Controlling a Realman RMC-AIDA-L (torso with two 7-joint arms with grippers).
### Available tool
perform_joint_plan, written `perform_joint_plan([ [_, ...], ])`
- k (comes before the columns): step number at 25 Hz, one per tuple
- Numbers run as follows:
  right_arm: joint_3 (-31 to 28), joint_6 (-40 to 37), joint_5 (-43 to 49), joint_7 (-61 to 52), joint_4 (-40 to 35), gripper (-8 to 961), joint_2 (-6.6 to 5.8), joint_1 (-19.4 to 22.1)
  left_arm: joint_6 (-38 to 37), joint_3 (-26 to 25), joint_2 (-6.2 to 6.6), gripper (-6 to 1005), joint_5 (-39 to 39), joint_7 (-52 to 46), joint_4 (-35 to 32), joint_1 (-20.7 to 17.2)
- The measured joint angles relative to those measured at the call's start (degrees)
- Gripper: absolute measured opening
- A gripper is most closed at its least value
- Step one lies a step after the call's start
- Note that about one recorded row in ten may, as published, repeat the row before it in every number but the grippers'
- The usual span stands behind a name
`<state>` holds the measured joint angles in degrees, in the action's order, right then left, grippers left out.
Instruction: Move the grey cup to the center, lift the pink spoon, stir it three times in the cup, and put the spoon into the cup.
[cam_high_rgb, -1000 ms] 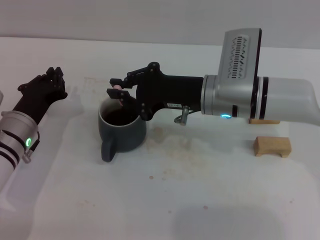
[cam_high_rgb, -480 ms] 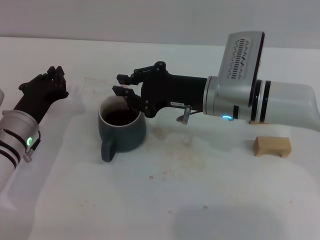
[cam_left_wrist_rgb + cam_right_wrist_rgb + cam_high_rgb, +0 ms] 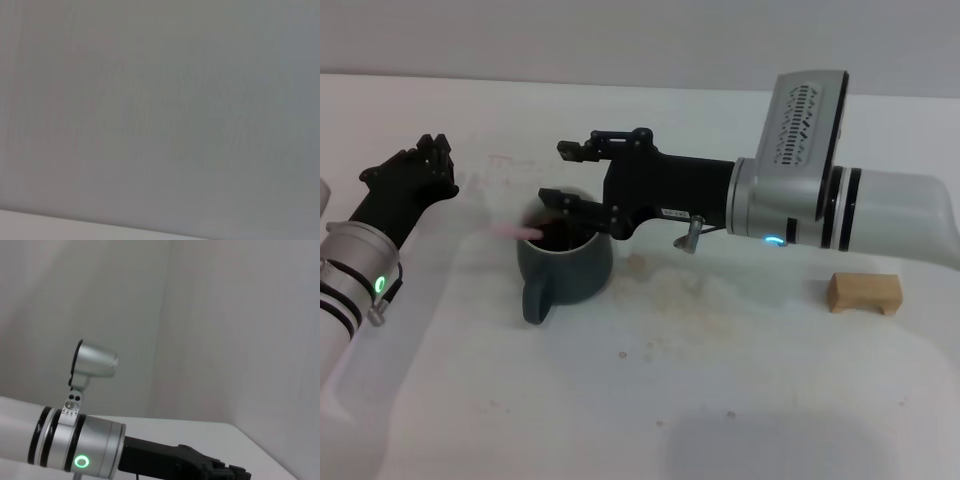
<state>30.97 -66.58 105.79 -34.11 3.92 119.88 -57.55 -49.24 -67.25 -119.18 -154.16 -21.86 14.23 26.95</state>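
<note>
Pink spoon [image 3: 512,230] lies loose across the near-left rim of the grey cup [image 3: 565,264], handle jutting outward, the right gripper [image 3: 563,173] spread wide above it, so it could tip out, while the left gripper [image 3: 412,180], state unclear, idles far left.

A silver arm segment [image 3: 75,452] with a glowing green ring light [image 3: 81,461] is stretching across the lower left of the frame, its black gripper [image 3: 220,471] reaching toward the lower right. Above it a rounded silver housing [image 3: 94,362] is standing against the pale wall [image 3: 225,330].
</note>
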Motion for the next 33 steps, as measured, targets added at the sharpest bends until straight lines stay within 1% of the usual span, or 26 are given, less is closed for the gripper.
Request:
perform_joint_plan([
  [3, -1.0, -0.9, 0.0, 0.0, -0.1, 437, -0.01, 0.7, 0.0, 0.0, 0.00, 133, 0.1, 0.0, 0.0, -0.1],
  [4, -1.6, -3.0, 0.0, 0.0, -0.1, 455, -0.14, 1.8, 0.0, 0.0, 0.00, 133, 0.1, 0.0, 0.0, -0.2],
  [5, -1.6, -3.0, 0.0, 0.0, -0.1, 472, -0.14, 1.8, 0.0, 0.0, 0.00, 133, 0.1, 0.0, 0.0, -0.2],
  [7, -2.3, -5.8, -0.1, 0.0, -0.3, 507, -0.32, 3.4, 0.0, 0.0, 0.00, 133, 0.1, 0.0, 0.0, -0.3],
  [8, -3.3, -8.0, -0.1, 0.0, -0.8, 507, -0.50, 5.3, 0.0, -0.1, 0.00, 133, 0.2, 0.0, 0.0, -0.4],
  [9, -3.6, -9.0, -0.1, 0.0, -1.2, 507, -0.55, 6.3, 0.0, -0.1, 0.00, 133, 0.2, 0.0, 0.0, -0.4],
  [10, -3.6, -9.0, -0.1, 0.0, -1.2, 507, -0.55, 6.3, 0.0, -0.1, 0.00, 133, 0.2, 0.0, 0.0, -0.4],
  [16, -6.2, -16.5, -0.1, 0.0, -5.9, 506, -0.63, 12.2, 0.1, -0.4, 0.00, 133, 0.2, 0.0, 0.0, -0.2],
  [19, -10.0, -18.6, -0.1, 0.0, -9.1, 506, -0.62, 15.9, 0.1, -0.4, 0.00, 133, 0.3, 0.1, -0.1, 0.1],
  [21, -13.8, -18.9, -0.2, 0.3, -10.9, 507, -0.63, 18.5, 0.1, -0.4, 0.00, 133, 0.3, 0.4, 0.0, 0.1],
  [24, -21.7, -19.2, -1.0, 2.0, -13.4, 506, -0.74, 23.0, -0.5, -0.7, 0.00, 133, 0.3, 0.5, 0.0, 0.0],
  [25, -26.2, -19.4, -4.3, 4.8, -14.4, 506, -0.79, 26.1, -1.3, -1.0, 0.01, 133, 0.3, 0.5, 0.0, -0.3],
  [26, -26.2, -19.4, -4.3, 4.8, -14.4, 506, -0.79, 26.1, -1.3, -1.0, 0.01, 133, 0.3, 0.5, 0.0, -0.3],
  [27, -27.7, -19.4, -6.8, 5.9, -14.6, 506, -0.83, 27.5, -1.8, -1.1, 0.03, 133, 0.4, 0.5, 0.0, -0.4],
  [29, -29.5, -19.4, -13.2, 7.6, -14.8, 506, -0.96, 30.3, -3.4, -1.1, 0.07, 133, 0.8, 0.5, 0.0, -0.9],
  [30, -30.1, -19.1, -20.5, 8.9, -14.8, 506, -1.02, 32.9, -5.8, -1.1, 0.11, 133, 1.2, 0.6, 0.0, -1.6],
  [31, -30.1, -19.1, -20.5, 8.9, -14.8, 506, -1.02, 32.9, -5.8, -1.1, 0.11, 133, 1.2, 0.6, 0.0, -1.6],
  [33, -30.2, -18.4, -27.1, 10.1, -14.4, 506, -1.00, 34.8, -8.7, -1.1, 0.15, 133, 2.0, 0.7, -0.1, -2.3],
])
